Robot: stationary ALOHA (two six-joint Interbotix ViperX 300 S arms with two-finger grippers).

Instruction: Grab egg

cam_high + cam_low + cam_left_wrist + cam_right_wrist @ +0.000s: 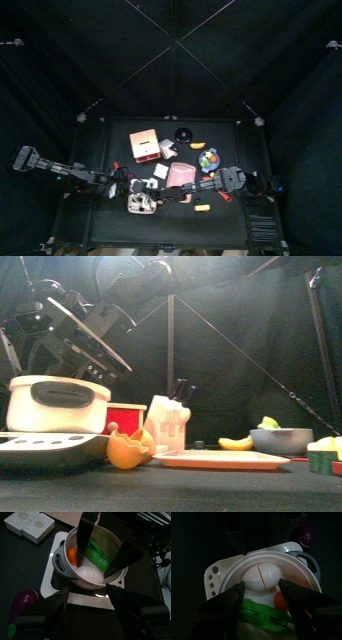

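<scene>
Right wrist view: right fingers (pixel 236 594) are spread wide and reach down into the white pot (pixel 234 569), one finger on each side of the egg (pixel 264 576). The egg reads as a pale oval with a thin seam across its top, resting on the pot floor just past the fingertips and centred in the gap between them. Whether either finger touches the shell cannot be told, and nothing is clamped. On the near side of the egg, under the right fingers, a green ridged piece (pixel 258 619) lies against the pot wall with an orange piece (pixel 281 603) beside it. The pot sits on a white base (pixel 212 576) with a row of small round buttons along one edge. Left wrist view: left fingers (pixel 60 602) are also wide open and empty, hanging above the near rim of the same pot, clear of its contents; the right arm's two fingers enter the pot from the far side. A purple eggplant (pixel 23 604) lies on the black surface (pixel 20 562) outside one left finger, near the base, and a white block with two round recesses (pixel 30 524) sits farther off beyond the base's far corner. Top view: both arms meet over the pot at the front left of the surface.
</scene>
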